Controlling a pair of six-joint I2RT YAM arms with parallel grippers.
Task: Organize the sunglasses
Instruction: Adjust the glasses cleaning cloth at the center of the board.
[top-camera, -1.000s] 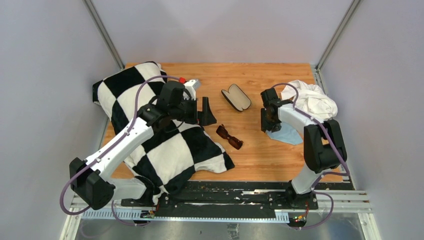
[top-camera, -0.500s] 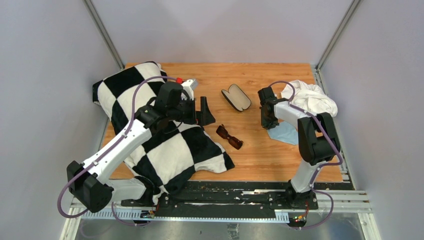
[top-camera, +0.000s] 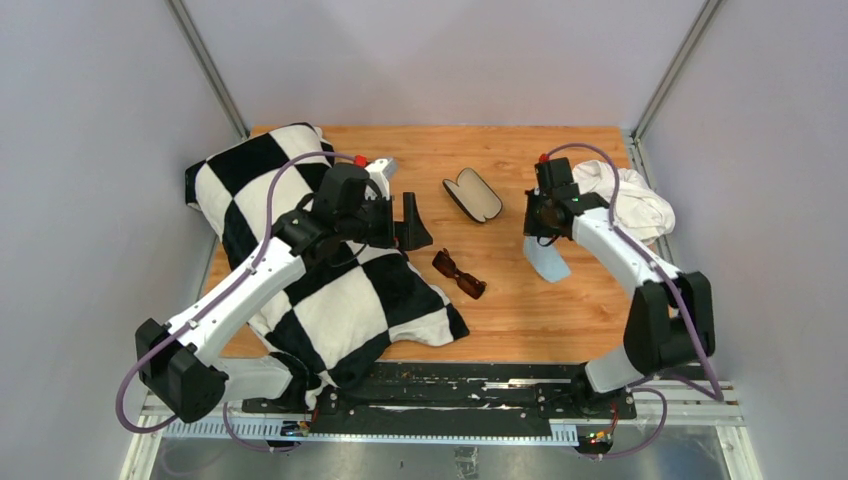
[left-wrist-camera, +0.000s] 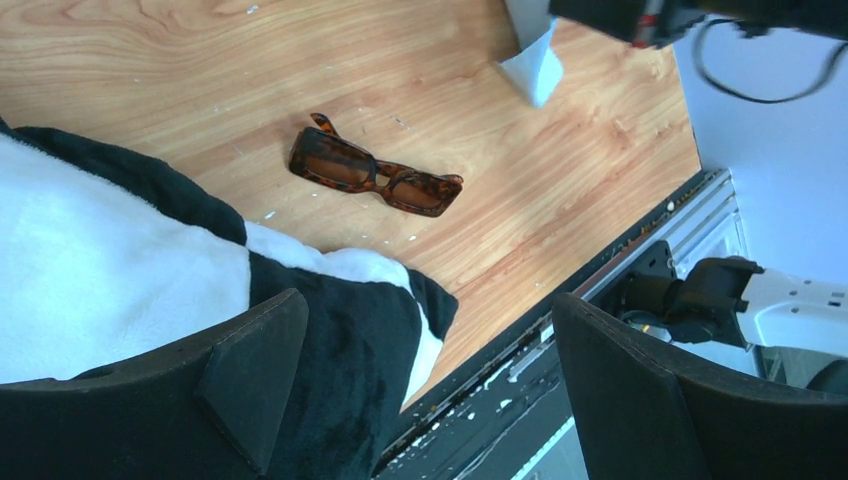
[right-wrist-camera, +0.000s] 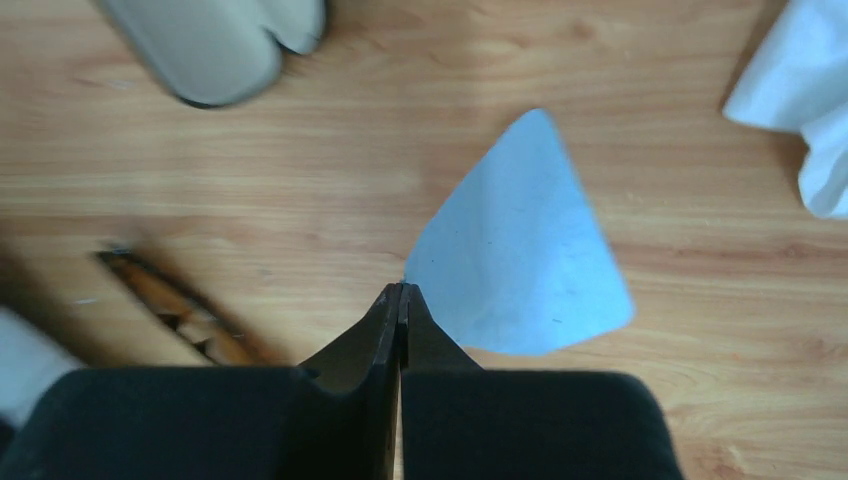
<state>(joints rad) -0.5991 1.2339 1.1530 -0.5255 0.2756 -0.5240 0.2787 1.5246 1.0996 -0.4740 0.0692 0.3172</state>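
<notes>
The sunglasses (top-camera: 459, 274), reddish-brown with brown lenses, lie folded on the wooden table just right of the checkered pillow; they also show in the left wrist view (left-wrist-camera: 375, 179). The black case (top-camera: 472, 195) lies open beyond them. My right gripper (top-camera: 541, 232) is shut on a corner of the light blue cloth (top-camera: 549, 264) and holds it lifted, hanging above the table; the cloth also shows in the right wrist view (right-wrist-camera: 515, 247). My left gripper (top-camera: 414, 226) is open and empty above the pillow's edge, left of the sunglasses.
A black and white checkered pillow (top-camera: 330, 285) covers the left side of the table. A crumpled white cloth (top-camera: 625, 200) lies at the back right. Bare wood (top-camera: 520, 310) lies in front of the sunglasses.
My right gripper has risen and pulled the light blue cloth up off the table by its corner. The right arm has swung outward. The left arm has barely moved.
</notes>
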